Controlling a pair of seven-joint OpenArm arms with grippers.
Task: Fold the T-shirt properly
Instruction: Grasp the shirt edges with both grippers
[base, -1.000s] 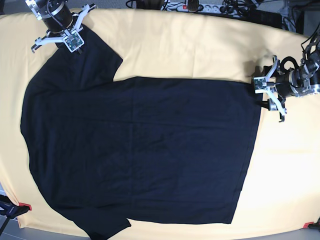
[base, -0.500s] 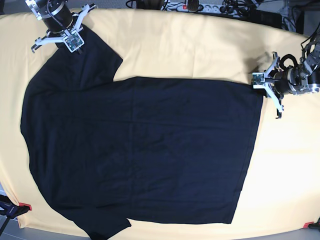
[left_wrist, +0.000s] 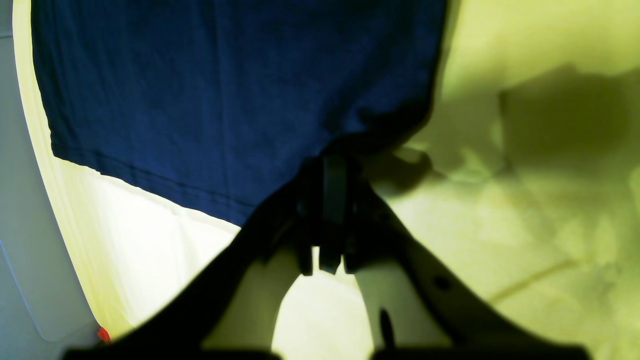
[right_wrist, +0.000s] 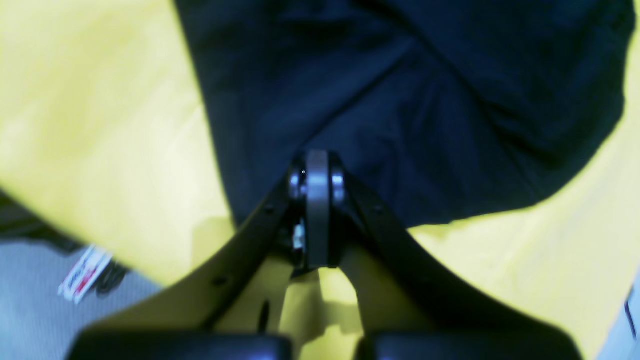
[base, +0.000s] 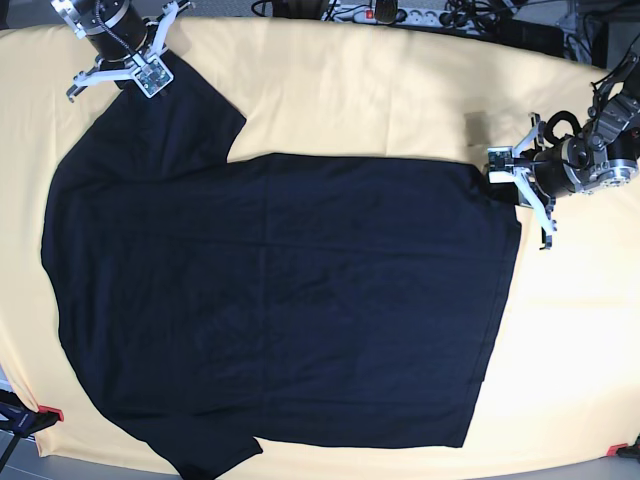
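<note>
From the base view, the T-shirt (base: 280, 300) runs off the bottom edge at its lower sleeve, and the tips of the right end effector (base: 140, 72) are lost against the dark cloth. Both wrist views are soft and out of focus. In the left wrist view the left end effector (left_wrist: 327, 172) hides the shirt corner it meets. The clutter (base: 420, 12) behind the bench (base: 380, 90) is too small to make out.
</note>
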